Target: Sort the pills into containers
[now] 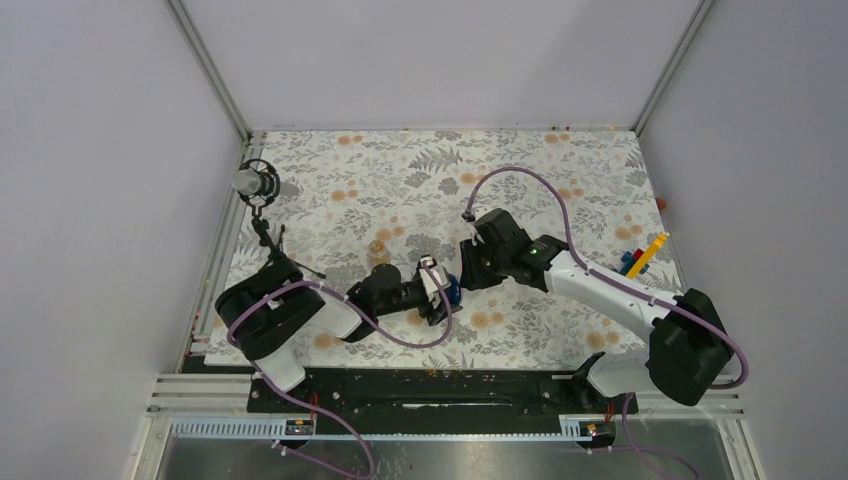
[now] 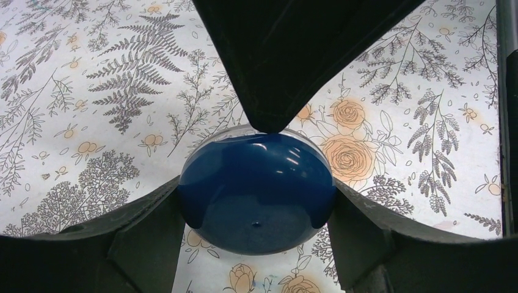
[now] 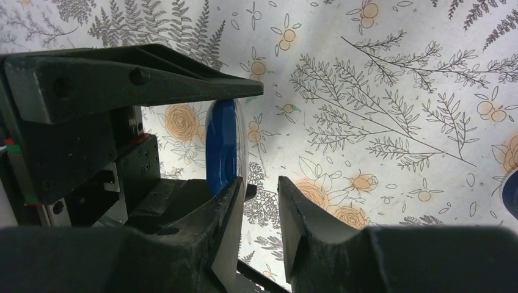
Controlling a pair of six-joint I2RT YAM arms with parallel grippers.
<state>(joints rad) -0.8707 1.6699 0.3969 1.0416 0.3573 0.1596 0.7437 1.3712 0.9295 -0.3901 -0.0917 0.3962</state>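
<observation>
My left gripper (image 1: 441, 293) is shut on a dark blue round piece (image 2: 256, 189), held by its sides just above the floral mat. In the right wrist view the piece (image 3: 223, 146) shows edge-on, with a clear rim. My right gripper (image 3: 261, 183) sits close beside it, its fingers a narrow gap apart with nothing between them. In the top view the right gripper (image 1: 466, 268) meets the left one at mid-table. A small amber bottle (image 1: 379, 247) stands upright just behind the left arm. I cannot make out any pills.
Colourful toy bricks (image 1: 640, 255) lie at the right of the mat. A small stand with a round grey head (image 1: 255, 183) is at the back left corner. Another blue object (image 3: 512, 194) shows at the right edge of the right wrist view. Grey walls enclose the table.
</observation>
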